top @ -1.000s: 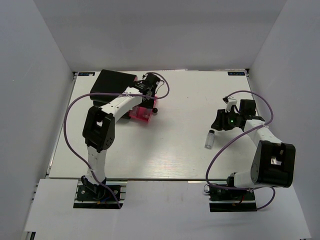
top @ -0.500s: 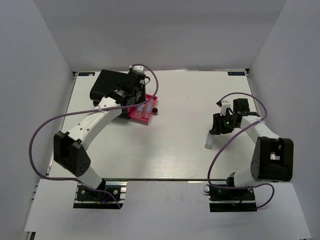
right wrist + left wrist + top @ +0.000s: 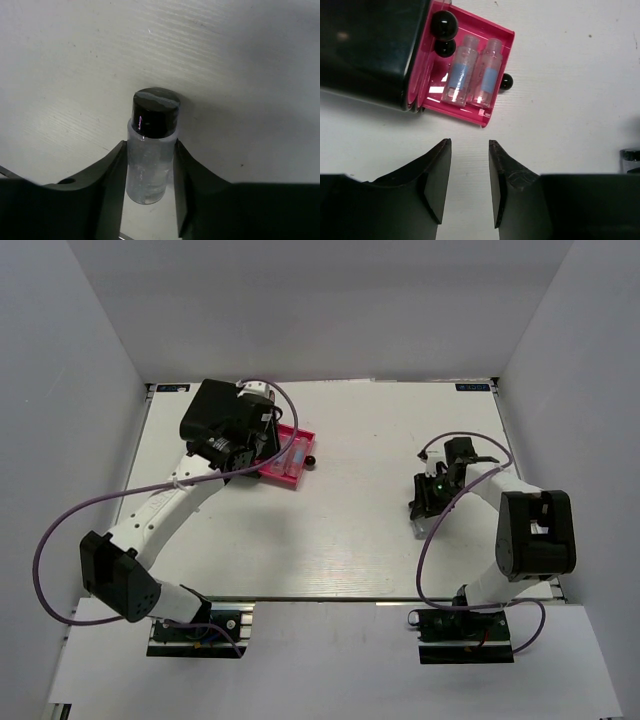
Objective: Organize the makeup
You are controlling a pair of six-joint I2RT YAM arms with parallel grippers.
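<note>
The task looks well advanced but not finished. The black box (image 3: 365, 45) stands at the far left of the table (image 3: 75, 60), and one pink drawer (image 3: 451, 109) is pulled out of it toward the middle. Two small clear bottles lie side by side in that drawer, one (image 3: 460, 77) nearer the box and the other (image 3: 487, 75) along the outer wall. Both carry pale blue labels and both fit within the tray. The drawer's black knob (image 3: 506, 81) juts out on the outer side. Two more knobs (image 3: 443, 26) show against the box front, and what lies behind them cannot be seen.

The left gripper (image 3: 468, 185) hangs just in front of the open drawer with its jaws apart and nothing between them, over bare table.

One piece of makeup is seen outside the box: a clear bottle with a black cap (image 3: 150, 170), well apart from the drawer on the right side of the table. The right gripper (image 3: 150, 150) is down over it, a finger close against each side of the glass. The jaws are clamped on the bottle.

Judging from this, what is left is to carry that bottle across, lay it in the drawer, where a third looks a tight fit, and push the drawer in.
</note>
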